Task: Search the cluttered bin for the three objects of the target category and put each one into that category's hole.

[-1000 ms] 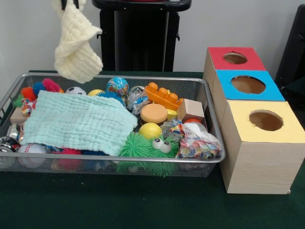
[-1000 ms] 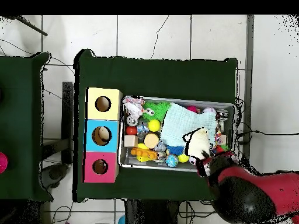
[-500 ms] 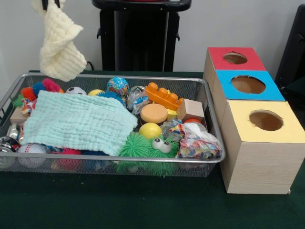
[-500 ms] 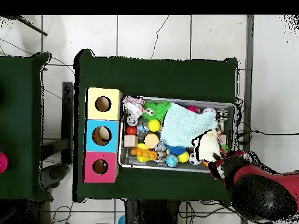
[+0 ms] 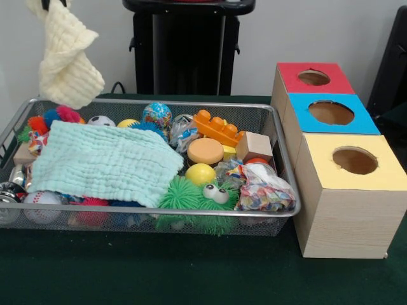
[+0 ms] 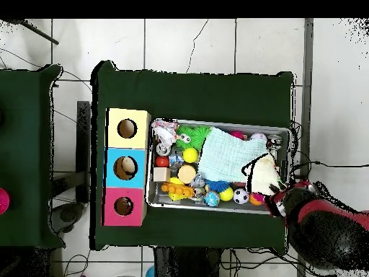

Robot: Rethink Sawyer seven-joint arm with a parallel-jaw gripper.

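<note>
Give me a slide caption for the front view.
Cream cloth dangles above the toy-filled wire bin's end, opposite three wooden boxes with holes.

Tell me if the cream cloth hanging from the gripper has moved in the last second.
Yes. The cream cloth has shifted left in the front view, toward the end of the wire bin farthest from the boxes.

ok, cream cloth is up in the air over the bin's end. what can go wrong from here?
1. The cream cloth hangs from one top corner; the pincer itself is barely visible, so the hold may be thin and it could fall back into the mesh bin.
2. The mint cloth covers much of the bin, so targets may stay hidden.
3. Dropped at this end, the cream cloth could cover the soccer ball.
</note>
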